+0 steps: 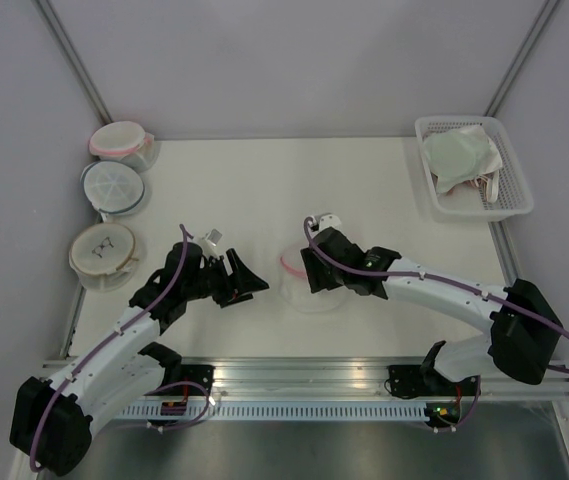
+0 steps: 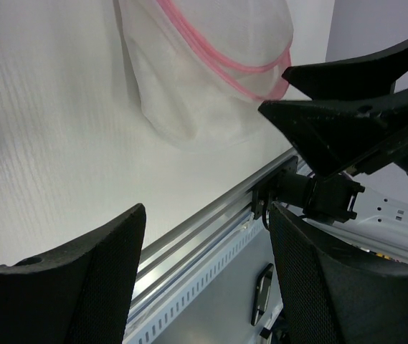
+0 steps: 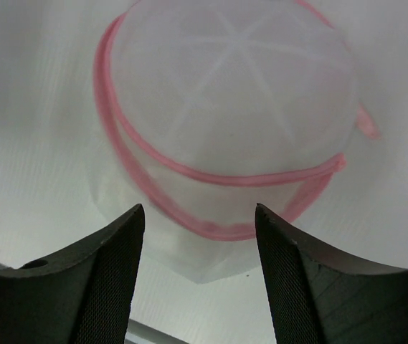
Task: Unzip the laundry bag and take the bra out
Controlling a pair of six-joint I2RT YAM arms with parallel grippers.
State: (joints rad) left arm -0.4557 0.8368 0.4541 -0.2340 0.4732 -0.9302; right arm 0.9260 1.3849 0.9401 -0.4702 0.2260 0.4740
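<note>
Near the middle of the surface, a little toward the near edge: the bag, a white mesh dome with a pink zip rim, resting there. Right above its far side, the right jaws, partly open on the end of the right arm, pointing down at the dome and gripping nothing. From the right wrist, mesh ribs fanning star-like from the dome's crown, and below them two pink zip lines running apart along the near side, with a small pink tab sticking out at the right. Right fingers dark at either lower corner, the bag lying beyond the gap; no telling whether touching the mesh. Bra not to be made out through the mesh in any view. Just left of the bag, apart from it: the left jaws, also open and holding nothing, aimed rightward at the dome from the left arm. From the left wrist, the bag at top centre, the right jaws dark at the right, and a metal rail along the surface's near edge. Well apart at the left edge, a row of three round mesh pouches: pink-rimmed pouch farthest, blue-rimmed pouch in the middle, tan-rimmed pouch nearest. At the far right corner, a white basket with a pale greenish cloth in it.
</note>
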